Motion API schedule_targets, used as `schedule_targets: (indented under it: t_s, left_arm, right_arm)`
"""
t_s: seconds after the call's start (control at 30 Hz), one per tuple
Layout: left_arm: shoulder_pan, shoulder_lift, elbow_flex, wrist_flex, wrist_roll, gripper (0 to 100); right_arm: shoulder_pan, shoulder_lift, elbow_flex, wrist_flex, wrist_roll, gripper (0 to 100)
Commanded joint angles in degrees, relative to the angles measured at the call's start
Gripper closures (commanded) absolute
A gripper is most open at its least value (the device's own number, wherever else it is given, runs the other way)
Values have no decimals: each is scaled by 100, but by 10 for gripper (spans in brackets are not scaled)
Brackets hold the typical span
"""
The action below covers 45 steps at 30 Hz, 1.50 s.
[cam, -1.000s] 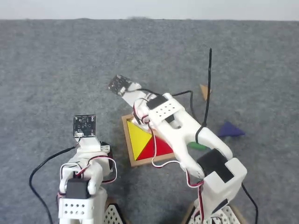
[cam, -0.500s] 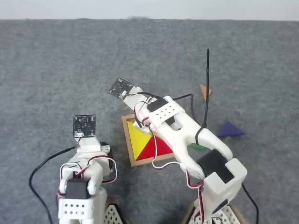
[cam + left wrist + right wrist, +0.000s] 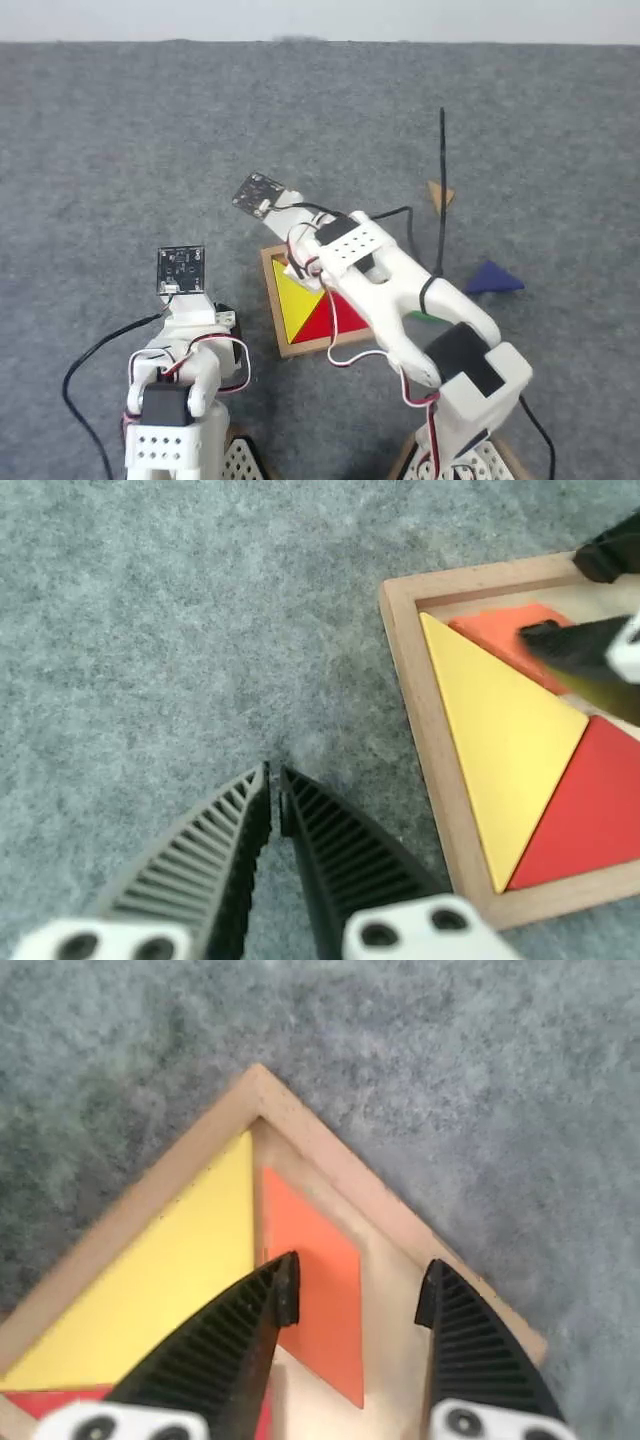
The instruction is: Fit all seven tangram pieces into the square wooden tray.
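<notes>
Tangram pieces (image 3: 293,293) status, going left to right. Left gripper (image 3: 275,777) is clamped shut on nothing, tips just over the grey carpet (image 3: 120,150), near the left rim of the wooden tray (image 3: 400,680) but not touching it.

Inside the tray the yellow triangle (image 3: 490,740) lies along the left wall with the red triangle (image 3: 338,318) butted against it. The orange parallelogram (image 3: 325,1295) sits in the top corner, one edge against the yellow. The right gripper (image 3: 358,1288) hangs over that corner with its jaws spread and nothing between them. One tip is over the orange piece, the other over bare tray floor. I can't tell if it's actually touching.

Further right on the carpet a green piece (image 3: 425,316) peeks out from under the right arm, just beside the tray. A blue triangle (image 3: 492,278) lies a bit past that, and a small tan triangle (image 3: 437,195) lies well away toward the back.

My guess on handling: these look like thin, flat, stiff, light tiles with smooth faces, so they'd slide or pivot easily if pinched off-centre. I'd grab across two opposite edges near the middle and get the tips right down into the carpet pile. On the triangles, pinch from the long edge to the opposite corner area, low and square, or they'll squirt out
</notes>
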<state>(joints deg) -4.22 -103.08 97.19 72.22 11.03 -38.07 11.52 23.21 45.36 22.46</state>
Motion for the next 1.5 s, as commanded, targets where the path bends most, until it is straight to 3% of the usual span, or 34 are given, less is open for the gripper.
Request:
schedule_targets:
  t_s: [0.0,0.17,0.5,0.87,1.17,1.47]
  left_arm:
    - [-35,-114,-75,9,-53,986]
    - [-35,-114,-75,9,-53,986]
    - [-35,-114,-75,9,-53,986]
    - [-35,-114,-75,9,-53,986]
    - [-35,-114,-75,9,-53,986]
    - [-35,-114,-75,9,-53,986]
  right_arm:
    - [338,-268,378,22,-176,794]
    - [374,-840,809,22,-598,794]
    - [409,-1560,1732,13,-747,794]
    - [629,-1798,1714,-708,-1029,794]
    - [1200,-1727,1292,-400,-1196,794]
    - [1156,-1807,1512,-514,-1187,794]
